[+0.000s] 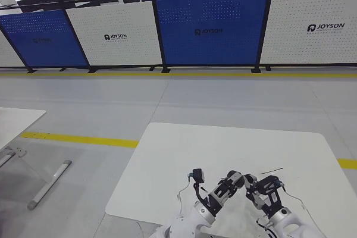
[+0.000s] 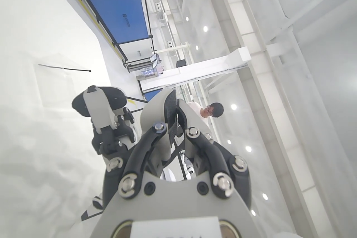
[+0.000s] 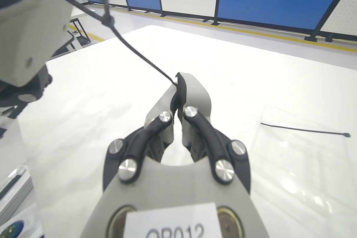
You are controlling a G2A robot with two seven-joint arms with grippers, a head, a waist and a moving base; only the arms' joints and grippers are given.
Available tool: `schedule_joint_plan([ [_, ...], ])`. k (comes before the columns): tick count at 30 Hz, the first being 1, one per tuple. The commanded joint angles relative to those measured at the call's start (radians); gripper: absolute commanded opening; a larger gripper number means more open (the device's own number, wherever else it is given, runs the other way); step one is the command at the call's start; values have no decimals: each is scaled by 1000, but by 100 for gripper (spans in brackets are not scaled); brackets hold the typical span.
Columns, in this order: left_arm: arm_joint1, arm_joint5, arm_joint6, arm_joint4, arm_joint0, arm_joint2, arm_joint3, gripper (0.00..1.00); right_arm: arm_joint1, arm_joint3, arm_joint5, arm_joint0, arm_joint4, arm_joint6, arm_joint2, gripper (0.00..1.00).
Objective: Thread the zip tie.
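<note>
Black pads point(image 3: 181, 88) of the right end effector point(image 3: 178, 80) are pressed together on one end of the held zip tie point(image 3: 139, 55). From that pinch the strap rises clear of the white worktop point(image 1: 226, 143) and crosses to the left end effector point(image 2: 173, 95), which sits just beside the right end effector. Its fingers are also closed flat against each other, with a thin dark strip between the pads, and the strap's far end meets the dark pad edge there.

The right wrist view shows a small lump partway along the strap, with a short stub standing up from it; whether that is the tie's head cannot be told. The left wrist view shows only a short piece of the strap's span. It looks past its own closed fingers to the right end effector close by, seen from the side. From the top view the two end effectors are tip to tip near the robot's edge of the worktop.

A loose zip tie point(image 3: 304, 129) lies straight, near the right end effector on the side away from the robot. It rests on a flat clear plastic sleeve point(image 3: 292, 161); whether it is inside or on top is unclear.
</note>
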Motion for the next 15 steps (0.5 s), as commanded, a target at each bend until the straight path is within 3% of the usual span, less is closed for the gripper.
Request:
schedule_joint_plan([
  [1,1,-4,0,2,6,-3,-6,0,-1,1,1,0,-3,-1,-1,0],
  [10,5,-3,-1,5,17,-13,-17,0,-4,6,5,1,-5,-5,-6,0],
  [11,4,0,0,2,15,-14,-13,0,-5,6,4,1,4,-7,-4,77],
  [12,4,8,5,-2,11,-16,-8,0,-5,3,3,-1,24,-12,0,100],
  [15,2,22,15,-19,-2,-21,7,0,-4,-5,-8,-10,77,-27,27,100],
])
